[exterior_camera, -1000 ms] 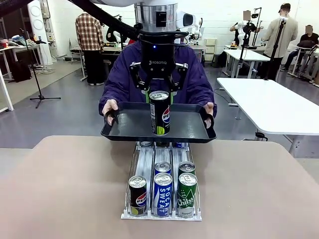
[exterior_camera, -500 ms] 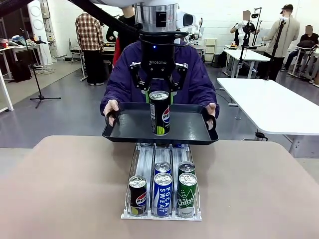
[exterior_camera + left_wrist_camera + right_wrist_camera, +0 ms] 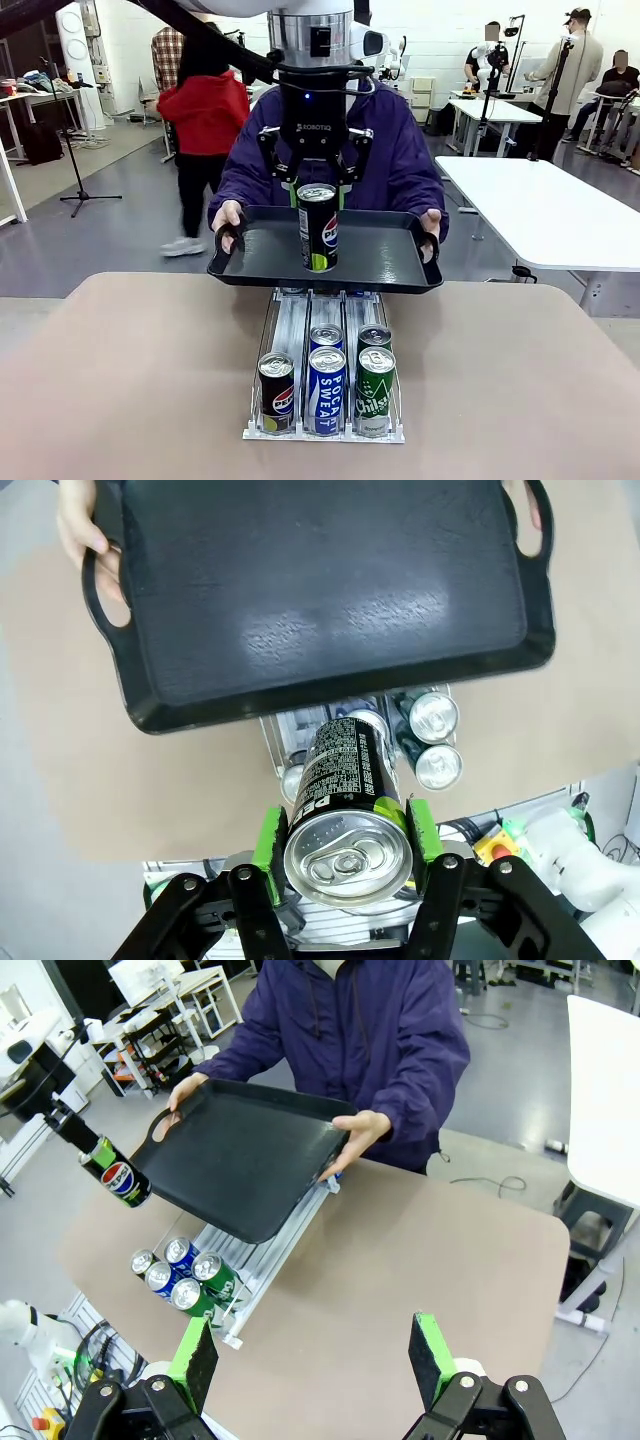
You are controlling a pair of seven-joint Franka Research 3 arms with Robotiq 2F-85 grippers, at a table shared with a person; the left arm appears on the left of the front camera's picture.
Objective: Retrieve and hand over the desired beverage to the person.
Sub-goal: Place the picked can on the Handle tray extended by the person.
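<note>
**Pepsi can at tray edge, not yet delivered**

The left gripper point(image 3: 319, 188) is clamped on the upright Pepsi can point(image 3: 319, 235). The can hangs at the near rim of the tray point(image 3: 380, 280) that the person point(image 3: 400, 160) holds out. The right gripper point(image 3: 312, 1350) stands open and idle.

Risk: released here, the can could clip the rim and topple onto the rack point(image 3: 290, 330). The hand-held tray may also shift.

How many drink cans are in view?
6: one can held in the left gripper; three in the rack's front row; two behind. The tray may hide more.
</note>
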